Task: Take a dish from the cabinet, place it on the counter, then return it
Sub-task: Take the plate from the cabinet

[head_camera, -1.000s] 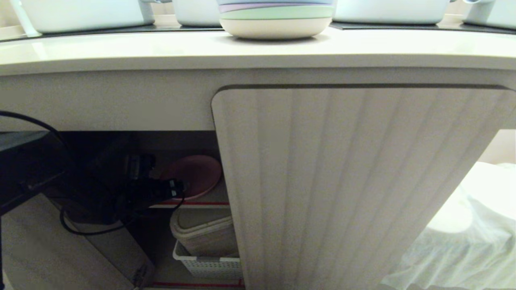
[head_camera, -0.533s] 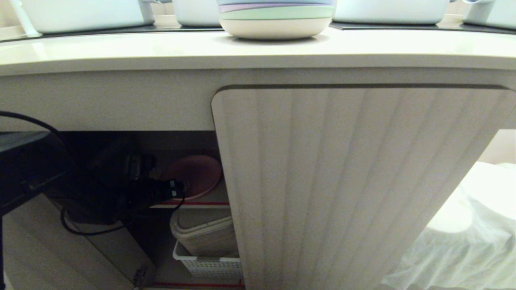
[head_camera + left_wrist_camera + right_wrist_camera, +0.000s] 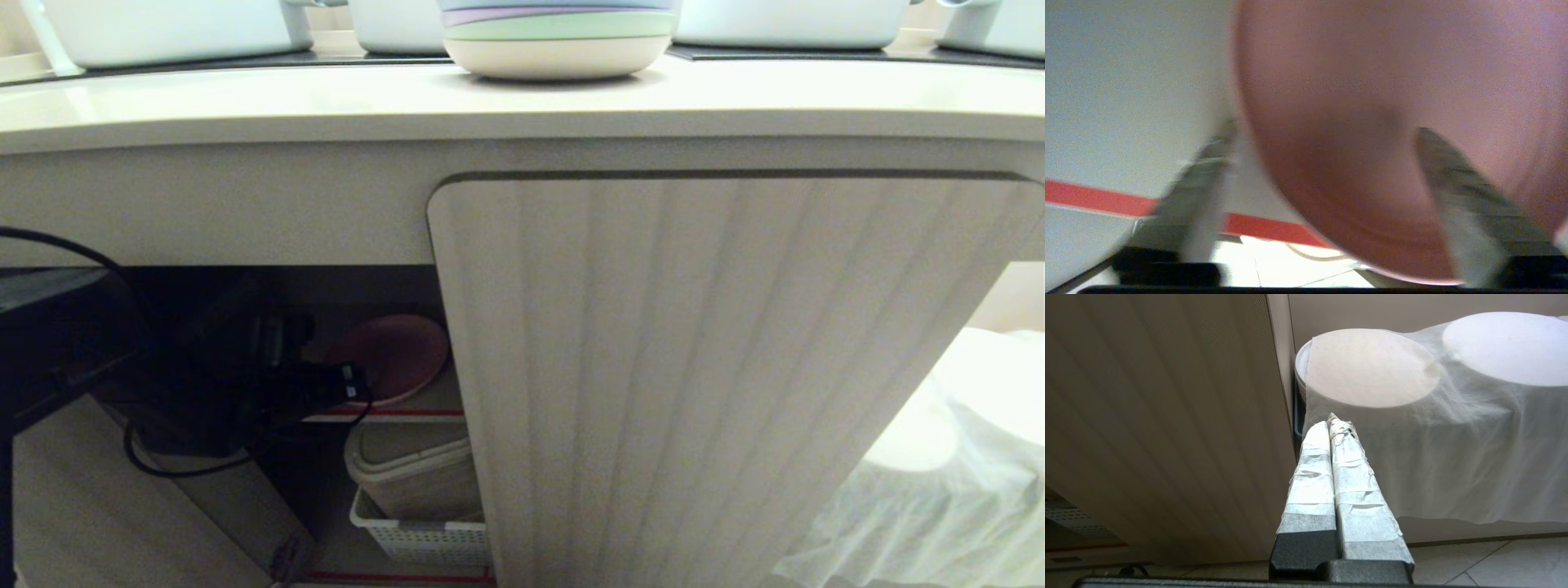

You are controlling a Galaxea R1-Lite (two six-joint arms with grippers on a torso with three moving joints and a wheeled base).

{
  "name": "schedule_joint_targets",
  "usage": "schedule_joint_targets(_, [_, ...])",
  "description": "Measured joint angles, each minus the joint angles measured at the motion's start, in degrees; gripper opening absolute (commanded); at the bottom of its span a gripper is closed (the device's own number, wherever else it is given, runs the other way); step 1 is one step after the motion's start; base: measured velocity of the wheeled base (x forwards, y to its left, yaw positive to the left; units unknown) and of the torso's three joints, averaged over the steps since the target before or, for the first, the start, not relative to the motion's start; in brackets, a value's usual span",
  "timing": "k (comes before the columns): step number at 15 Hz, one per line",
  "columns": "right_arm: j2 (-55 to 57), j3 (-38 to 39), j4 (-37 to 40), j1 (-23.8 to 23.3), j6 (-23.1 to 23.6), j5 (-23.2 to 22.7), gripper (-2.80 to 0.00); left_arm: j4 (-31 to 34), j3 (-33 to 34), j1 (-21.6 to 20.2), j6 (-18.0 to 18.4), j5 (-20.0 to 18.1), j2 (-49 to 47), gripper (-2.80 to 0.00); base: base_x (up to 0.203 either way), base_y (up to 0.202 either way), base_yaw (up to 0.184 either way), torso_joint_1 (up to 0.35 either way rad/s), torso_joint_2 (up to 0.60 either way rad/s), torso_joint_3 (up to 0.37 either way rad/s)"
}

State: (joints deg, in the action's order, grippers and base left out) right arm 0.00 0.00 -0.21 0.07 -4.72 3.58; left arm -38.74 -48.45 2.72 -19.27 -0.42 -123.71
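The pink dish (image 3: 402,353) lies on the upper shelf of the cabinet (image 3: 694,367), behind the shelf's red front edge (image 3: 392,413). My left gripper (image 3: 331,377) reaches into the open left bay, right at the dish's near rim. In the left wrist view the dish (image 3: 1372,102) fills much of the frame. The left gripper (image 3: 1326,128) is open, its fingers wide apart astride the rim, one beside the dish and one over it. The counter (image 3: 522,102) runs above. My right gripper (image 3: 1331,422) is shut and empty, parked by the closed fluted door.
A stack of pastel plates on a white bowl (image 3: 559,45) and white pots (image 3: 171,28) stand on the counter. A lidded container in a white perforated basket (image 3: 416,490) sits on the lower shelf. The swung-open left door (image 3: 106,506) and cloth-covered rounds (image 3: 939,457) flank the cabinet.
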Motion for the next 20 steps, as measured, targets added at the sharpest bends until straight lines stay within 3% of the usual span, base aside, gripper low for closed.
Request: schedule_joint_targets(20, [0.0, 0.0, 0.0, 0.0, 0.0, 0.0, -2.8, 0.0, 1.2, -0.2, -0.2, -0.1, 0.3, -2.8, 0.0, 0.0, 0.0, 0.0, 0.0, 0.0])
